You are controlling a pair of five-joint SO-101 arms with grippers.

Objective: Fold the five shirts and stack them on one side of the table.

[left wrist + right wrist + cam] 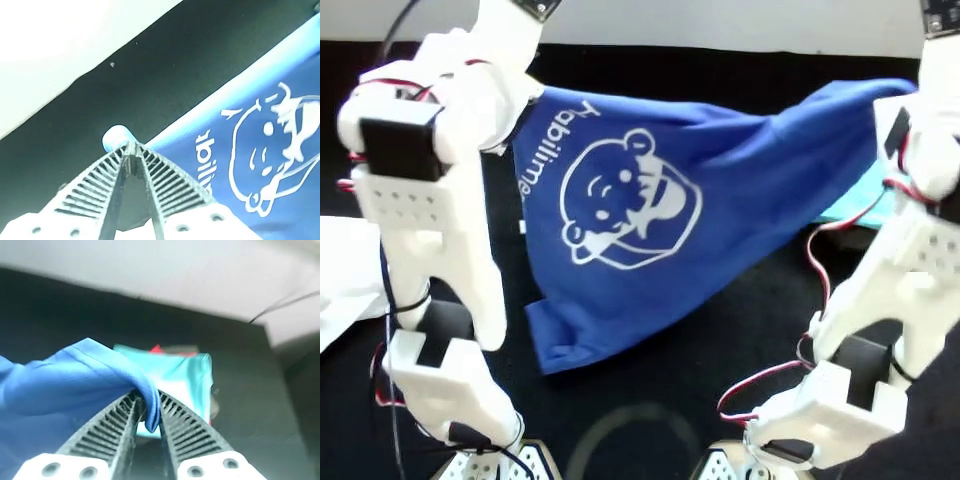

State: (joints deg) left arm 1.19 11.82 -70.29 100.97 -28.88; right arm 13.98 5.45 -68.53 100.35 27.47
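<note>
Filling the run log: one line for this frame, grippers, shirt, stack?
left gripper: shut on blue shirt corner | right gripper: shut on other end | shirt: hanging spread between arms | teal shirt: folded on table

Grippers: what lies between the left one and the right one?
The blue shirt hangs stretched between the left gripper and right gripper, each pinching an edge; the high view shows it.

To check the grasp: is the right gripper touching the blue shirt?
Touching. In the right wrist view, the right gripper has its jaws shut on a fold of the blue shirt.
</note>
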